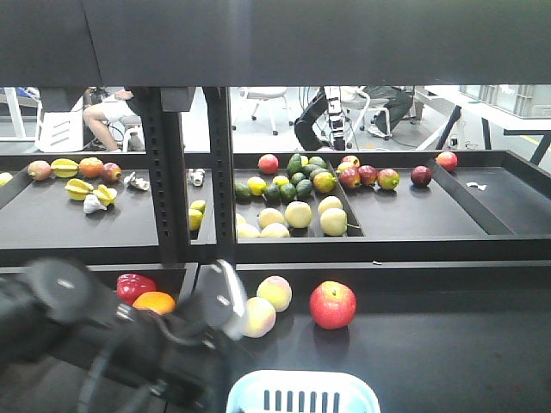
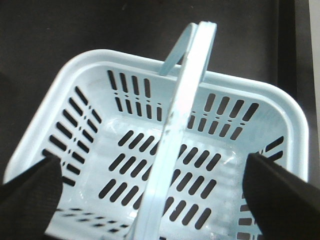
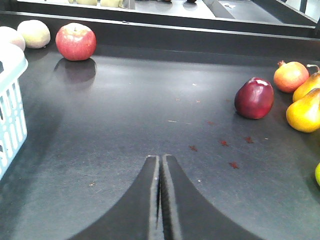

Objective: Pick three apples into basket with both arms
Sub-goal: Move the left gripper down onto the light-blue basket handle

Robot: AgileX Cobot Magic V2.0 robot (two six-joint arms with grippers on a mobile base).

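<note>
Fingers of the left gripper (image 2: 150,159) stand wide apart, holding nothing, directly above the basket (image 2: 75,70), which shows no fruit inside. The right gripper (image 3: 160,160) has its fingers pressed together, empty, low over the dark table (image 3: 150,110). By my count, 0 of 3 are in. The dark red apple (image 3: 255,97) lies ahead to its right and the brighter apple (image 3: 75,41) lies beyond the basket. Best to spread the jaws fully before descending, centre on the fruit, and avoid the pears (image 3: 304,107) nearby.
</note>
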